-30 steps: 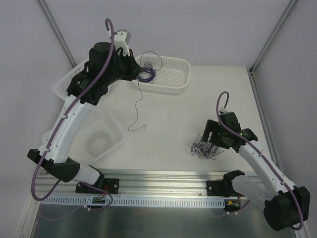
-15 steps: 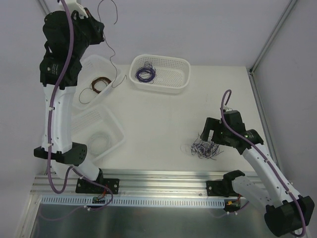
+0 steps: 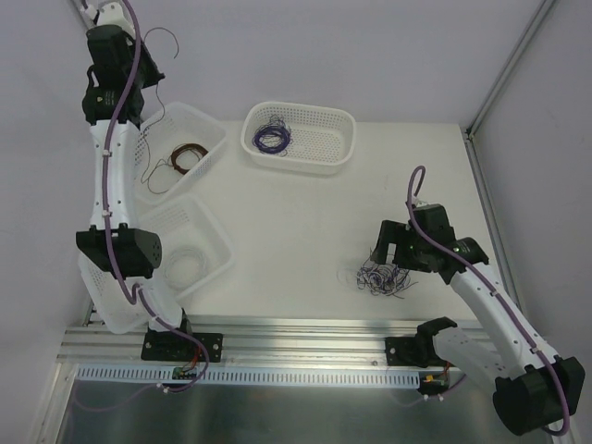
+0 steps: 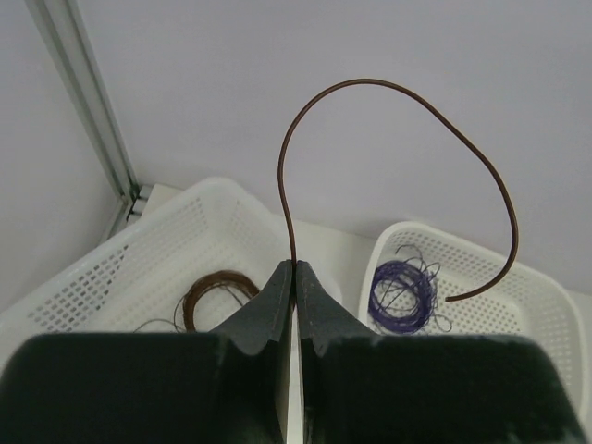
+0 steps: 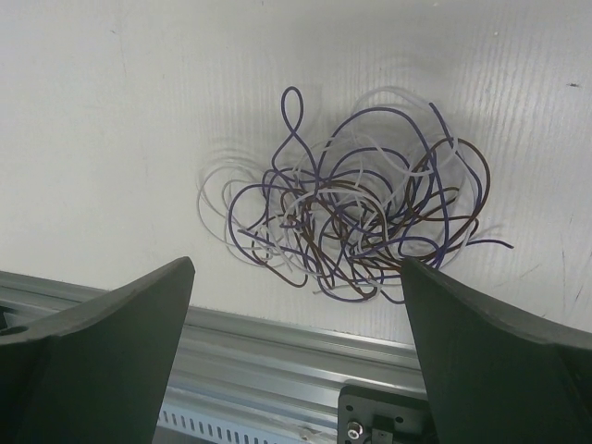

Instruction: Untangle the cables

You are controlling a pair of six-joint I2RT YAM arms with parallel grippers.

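The cables (image 3: 379, 277) lie as a knotted clump of purple, brown and whitish wire on the table at front right, and fill the right wrist view (image 5: 361, 222). My right gripper (image 3: 387, 252) hovers just above the clump with its jaws wide open (image 5: 298, 268) and empty. My left gripper (image 3: 148, 51) is raised high at the back left, shut on a single dark brown wire (image 4: 370, 85). The wire's free end arcs up out of the closed jaws (image 4: 296, 266). Below the gripper is the white basket (image 4: 176, 231) with a brown coil.
Three white baskets stand on the table. One at back left (image 3: 208, 134) holds a brown coil (image 3: 187, 157). One at back centre (image 3: 324, 139) holds a purple coil (image 3: 272, 140). One at near left (image 3: 217, 245) holds a whitish coil. An aluminium rail (image 3: 305, 333) runs along the near edge.
My left arm swung from the back centre basket up and to the left with the brown wire, and now holds it over the back left basket. The right gripper barely moved.
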